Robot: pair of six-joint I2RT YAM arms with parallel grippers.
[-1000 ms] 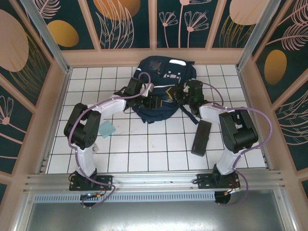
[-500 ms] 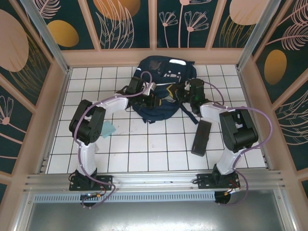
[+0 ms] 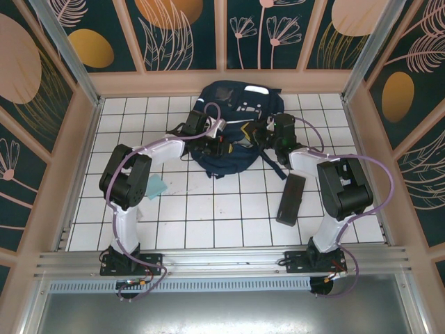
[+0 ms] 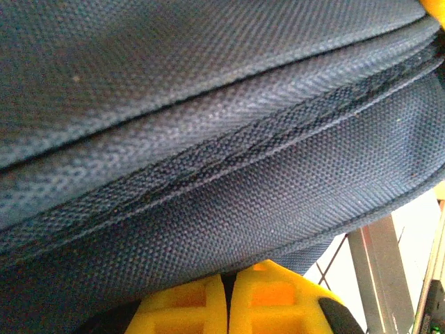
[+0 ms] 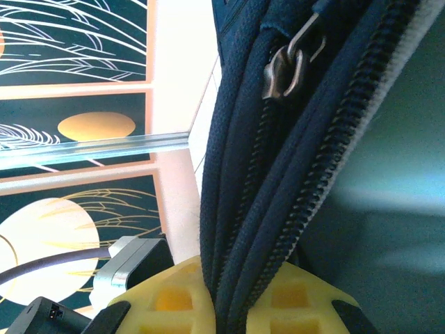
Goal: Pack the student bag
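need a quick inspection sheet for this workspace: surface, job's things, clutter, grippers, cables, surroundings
surface: white tiled table, dark grid lines
job's things: student bag lying at the far centre, between both arms
clutter: black oblong case near the right arm; pale teal item beside the left arm
grippers: left gripper shut, right up against bag fabric, any pinch not discernible; right gripper shut on the bag's zip edge, zip pull above it
cables: purple cables loop along both arms
surroundings: floral wall panels on three sides; metal rail at the near edge
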